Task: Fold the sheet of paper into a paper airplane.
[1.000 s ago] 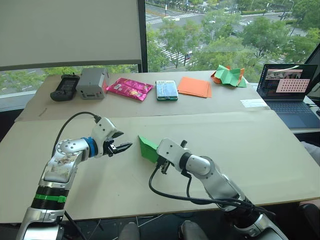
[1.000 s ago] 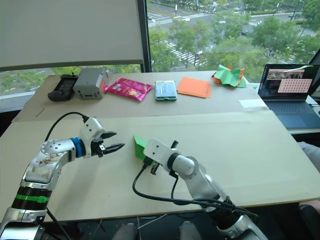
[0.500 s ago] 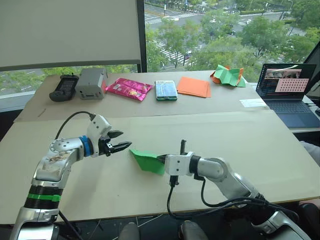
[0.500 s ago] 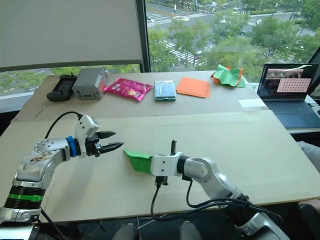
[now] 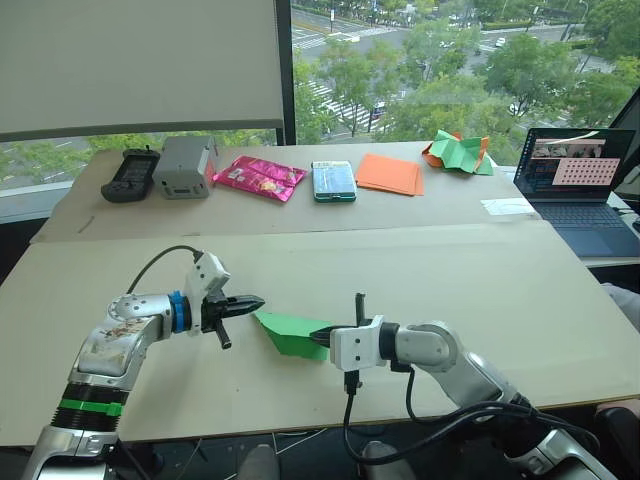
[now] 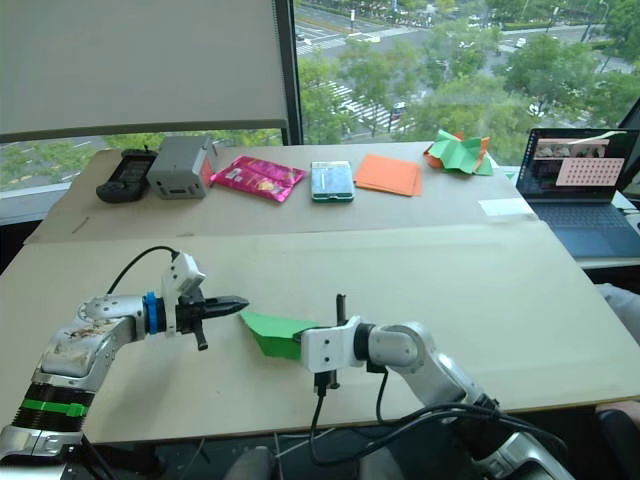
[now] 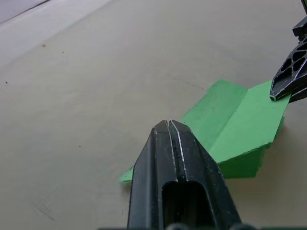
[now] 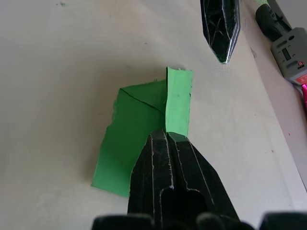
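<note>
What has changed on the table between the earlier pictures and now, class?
The right gripper, shut on the paper airplane, turned and laid it lower and flatter. The left gripper closed its fingers and moved nearer the airplane's point. The orange sheets and laptop stayed put.

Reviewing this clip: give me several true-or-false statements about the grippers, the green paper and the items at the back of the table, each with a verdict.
1. The right gripper is shut on the folded green paper. True.
2. The left gripper is wide open. False: its fingers are closed together, tip pointing at the paper.
3. The left gripper holds the green paper. False: its tip sits beside the paper's near corner, gripping nothing.
4. Flat orange sheets lie at the back of the table, between a teal packet and a crumpled green-and-orange paper heap. True.
5. The laptop is closed. False: its lid is up and the screen is lit.
</note>
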